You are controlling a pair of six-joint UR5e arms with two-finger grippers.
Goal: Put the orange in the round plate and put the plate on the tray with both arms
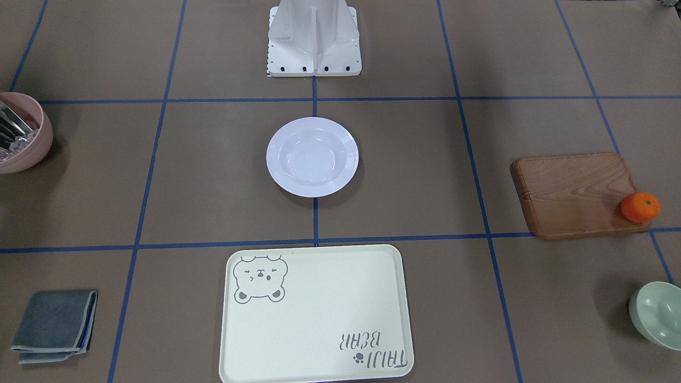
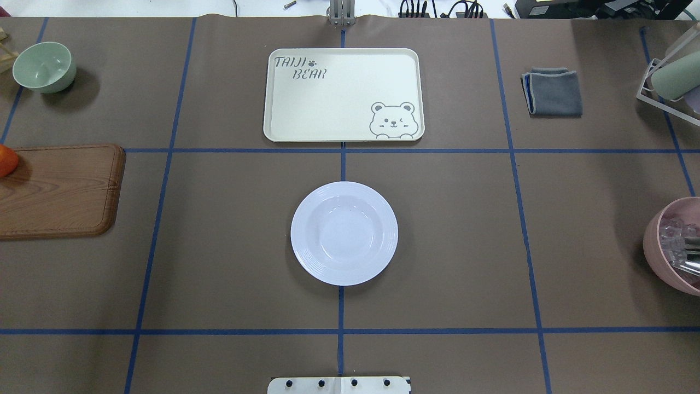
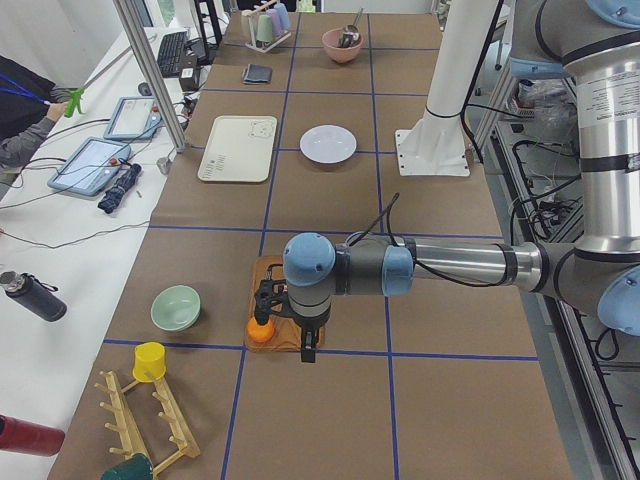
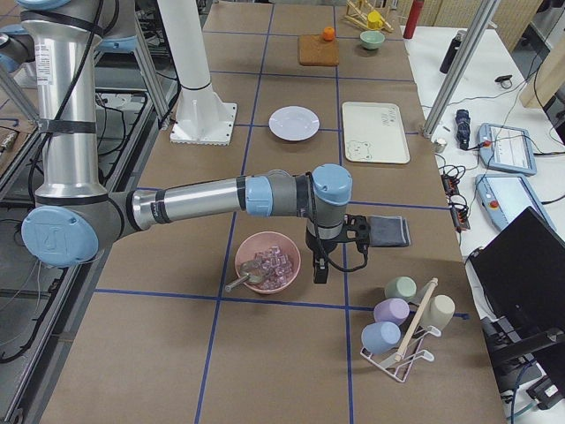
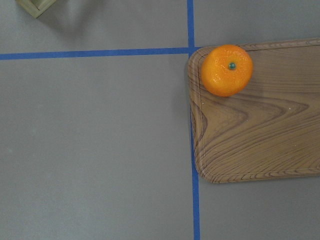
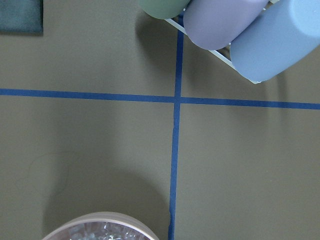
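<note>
The orange [image 5: 226,70] sits on a corner of a brown wooden board [image 5: 260,135], far out on the robot's left side [image 1: 640,207] [image 2: 4,160]. The white round plate [image 2: 344,233] [image 1: 312,157] lies empty at the table's middle. Beyond it lies the cream bear tray [image 2: 339,104] [image 1: 319,298], bare. My left gripper [image 3: 268,308] hangs just above the orange [image 3: 261,331]; I cannot tell whether it is open or shut. My right gripper [image 4: 357,237] hovers between the pink bowl and a grey cloth; its state cannot be told either. Neither wrist view shows fingers.
A pale green bowl [image 2: 44,67] stands beyond the board. On the robot's right are a pink bowl [image 2: 675,246] holding clear pieces and a utensil, a folded grey cloth [image 2: 552,91] and a rack of cups [image 4: 402,322]. The white robot base [image 1: 314,40] stands behind the plate.
</note>
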